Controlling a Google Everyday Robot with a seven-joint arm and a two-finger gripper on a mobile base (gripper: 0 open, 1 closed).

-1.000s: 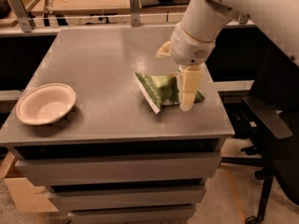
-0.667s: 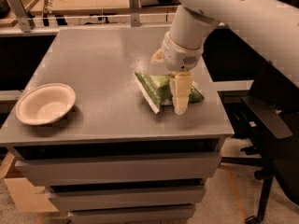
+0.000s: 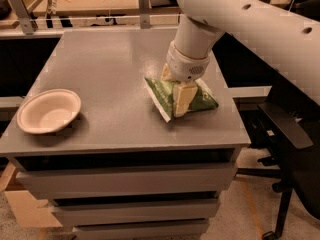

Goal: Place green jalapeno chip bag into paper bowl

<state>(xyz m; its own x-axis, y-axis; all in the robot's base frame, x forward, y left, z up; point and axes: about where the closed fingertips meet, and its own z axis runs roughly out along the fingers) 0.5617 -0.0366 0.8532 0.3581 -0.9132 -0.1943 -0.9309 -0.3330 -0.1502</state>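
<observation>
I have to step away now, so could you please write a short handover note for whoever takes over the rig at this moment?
The gripper is down on the green jalapeno chip bag, at the right front part of the table; whether it has a hold cannot be told.
The bag lies on the table, not lifted.
The paper bowl is empty, near the left front corner, well apart from the bag.
Done: the approach to the bag.
Left: secure the grasp, lift, carry left, set the bag in the bowl.
</observation>
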